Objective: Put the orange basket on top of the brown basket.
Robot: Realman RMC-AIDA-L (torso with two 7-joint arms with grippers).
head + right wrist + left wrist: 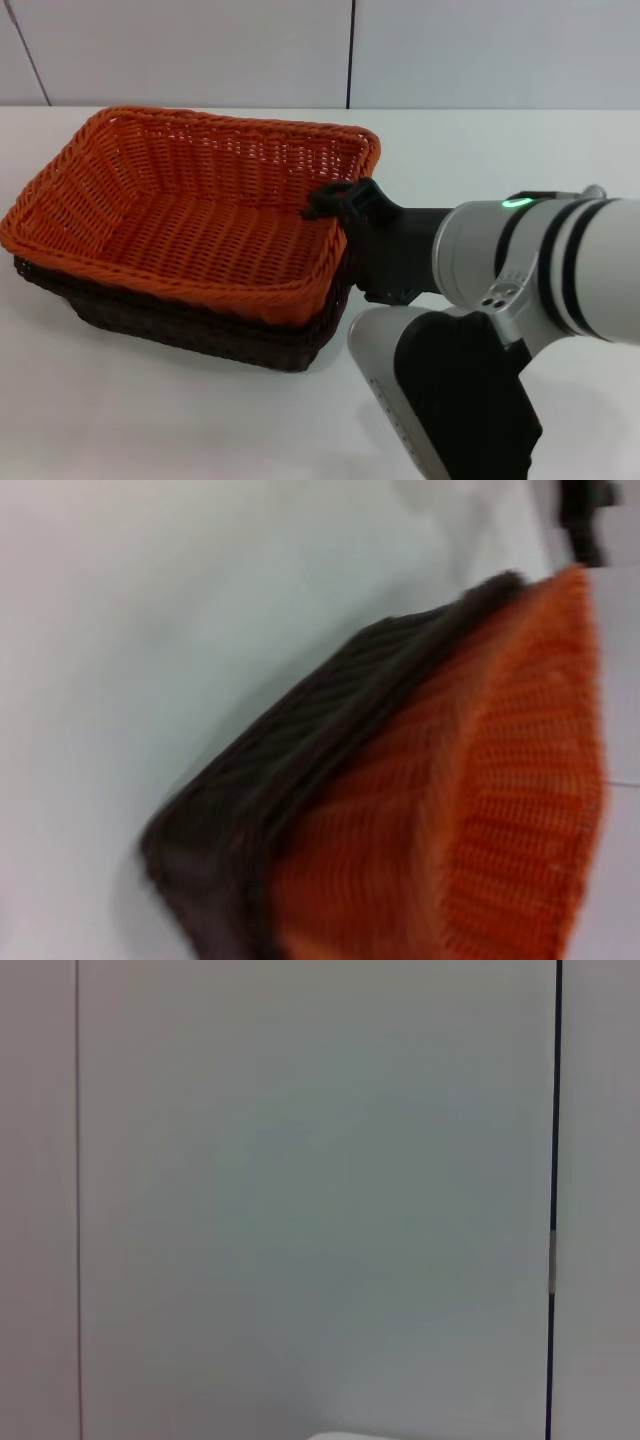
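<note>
The orange basket [200,215] rests nested on top of the brown basket [205,338] at the left middle of the white table [140,425]. Only the brown basket's front and right sides show beneath it. My right gripper [332,200] is at the orange basket's right rim, reaching in from the right. The right wrist view shows the orange basket [500,790] inside the brown basket [300,750] from close by. My left gripper is out of view; its wrist camera faces only a wall.
My right arm [520,270] fills the lower right of the head view. A pale panelled wall [350,50] stands behind the table. Bare table lies in front of the baskets and to their right rear.
</note>
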